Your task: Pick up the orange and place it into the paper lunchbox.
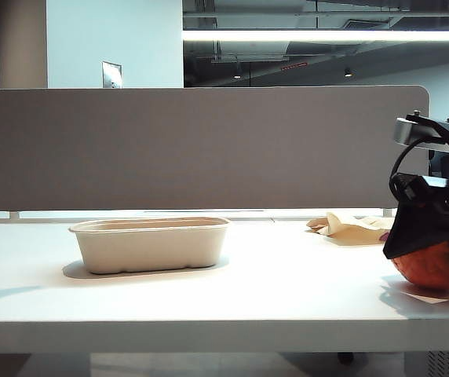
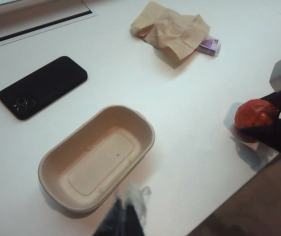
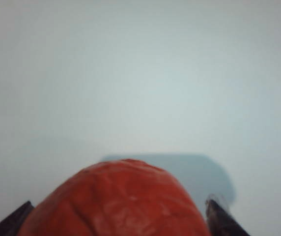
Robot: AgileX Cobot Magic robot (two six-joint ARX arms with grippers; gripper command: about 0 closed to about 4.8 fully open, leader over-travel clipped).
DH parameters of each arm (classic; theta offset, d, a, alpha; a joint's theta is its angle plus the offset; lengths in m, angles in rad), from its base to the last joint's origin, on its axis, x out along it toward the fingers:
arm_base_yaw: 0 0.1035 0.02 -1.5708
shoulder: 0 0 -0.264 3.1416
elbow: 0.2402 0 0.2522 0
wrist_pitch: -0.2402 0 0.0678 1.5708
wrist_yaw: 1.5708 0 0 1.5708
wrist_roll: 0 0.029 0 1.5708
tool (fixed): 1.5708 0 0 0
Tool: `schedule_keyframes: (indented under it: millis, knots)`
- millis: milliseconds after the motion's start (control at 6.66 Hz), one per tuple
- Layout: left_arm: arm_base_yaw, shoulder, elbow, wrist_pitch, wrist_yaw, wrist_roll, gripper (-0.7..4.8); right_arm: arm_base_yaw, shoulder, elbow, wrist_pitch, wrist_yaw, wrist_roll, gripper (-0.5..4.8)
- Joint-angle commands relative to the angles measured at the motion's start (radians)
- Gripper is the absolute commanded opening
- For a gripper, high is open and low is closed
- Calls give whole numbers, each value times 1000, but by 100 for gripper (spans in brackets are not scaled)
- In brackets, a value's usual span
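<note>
At the left of the exterior view we found the paper lunchbox (image 1: 151, 243) standing empty on the white table (image 1: 287, 290), well apart from the fruit. The left gripper (image 2: 126, 216) hung clear of the lunchbox; only blurred fingertips showed at the frame's edge, so we could not tell whether its jaws were apart or together. A black phone (image 2: 42, 86) lay beside the box, and a crumpled paper wrapper (image 2: 172, 30) lay farther back.

At the far right, the orange (image 1: 438, 263) sat on the table near its front edge. The right gripper (image 3: 118, 219) had its jaws spread wide on either side of the fruit, not clamped on it; dark fingertips (image 3: 221, 216) flanked the wrinkled skin in the right wrist view.

We judged the main risk to be a poor closure: the glossy round skin could squirt out of the jaws, and the fruit could roll off the nearby edge. A carry across the table could also clip the box's rim or the left gripper.

The arm hid the top of the orange, and the frame cut off its right side. We could not tell whether the fingers touched it.
</note>
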Motion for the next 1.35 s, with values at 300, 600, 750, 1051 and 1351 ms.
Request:
schedule_keyframes:
  millis: [300, 600, 750, 1051, 1351]
  knots:
    - [2, -2, 5, 13, 4, 3, -5, 1, -3, 3, 8, 2, -3, 344]
    - [2, -2, 5, 13, 4, 3, -5, 1, -3, 3, 9, 2, -3, 344]
    - [2, -2, 5, 13, 4, 2, -6, 1, -18, 22, 14, -2, -3, 345]
    - [2, -2, 5, 13, 5, 2, -5, 2, -24, 109, 12, -29, -3, 345]
    - [2, -2, 5, 13, 8, 2, -5, 9, -23, 233, 15, -93, -3, 345]
